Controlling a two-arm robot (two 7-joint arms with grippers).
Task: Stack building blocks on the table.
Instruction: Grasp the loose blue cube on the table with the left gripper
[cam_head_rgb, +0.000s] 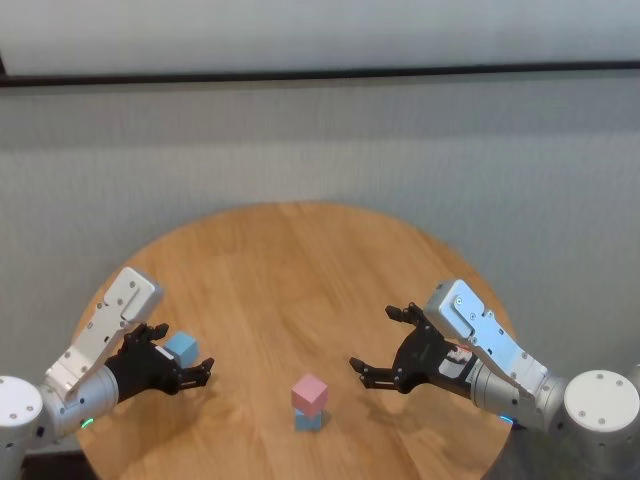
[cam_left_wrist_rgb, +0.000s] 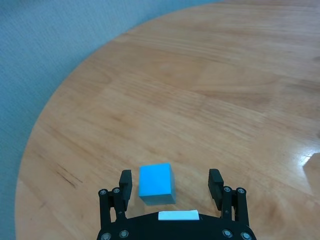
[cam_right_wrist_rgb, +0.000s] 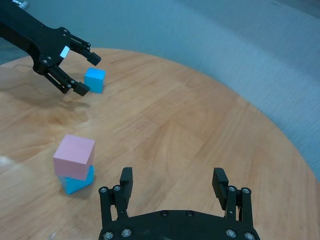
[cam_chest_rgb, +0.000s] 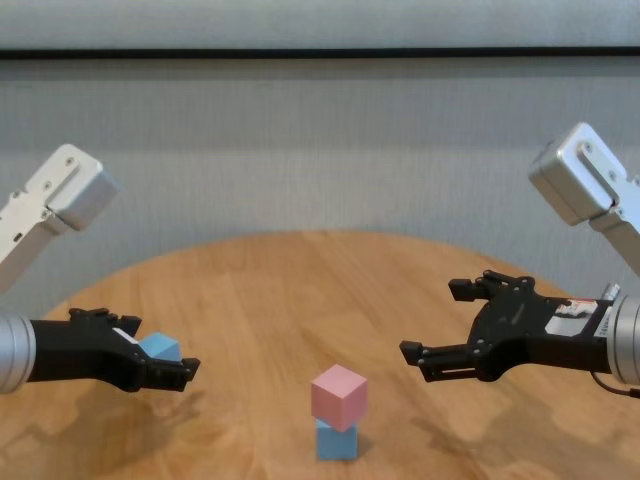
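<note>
Sitting near the front middle of the table (cam_head_rgb: 300, 260), the pink block (cam_head_rgb: 310, 393) rests squarely on top of a light blue block (cam_head_rgb: 309, 421), the two making a short stack; in the right wrist view the pink cube is turned slightly against the blue one beneath it. The second light blue block (cam_head_rgb: 181, 348) lies by itself on the wood toward the table's left side, well apart from the stack.

Around that lone block stands the left pincer (cam_head_rgb: 178, 357), low over the table with its fingers spread wide. The left wrist view shows the cube between the two fingertips with a gap on either side, nearer one finger than the other, so it is framed but not gripped.

The right pincer (cam_head_rgb: 382, 343) hangs to the right of the stack, raised off the table and pointing inward toward the middle. Its fingers are also spread wide and carry nothing. It is near the stack but clear of it.

Beyond the round table's far edge is a grey wall (cam_head_rgb: 320, 150).
</note>
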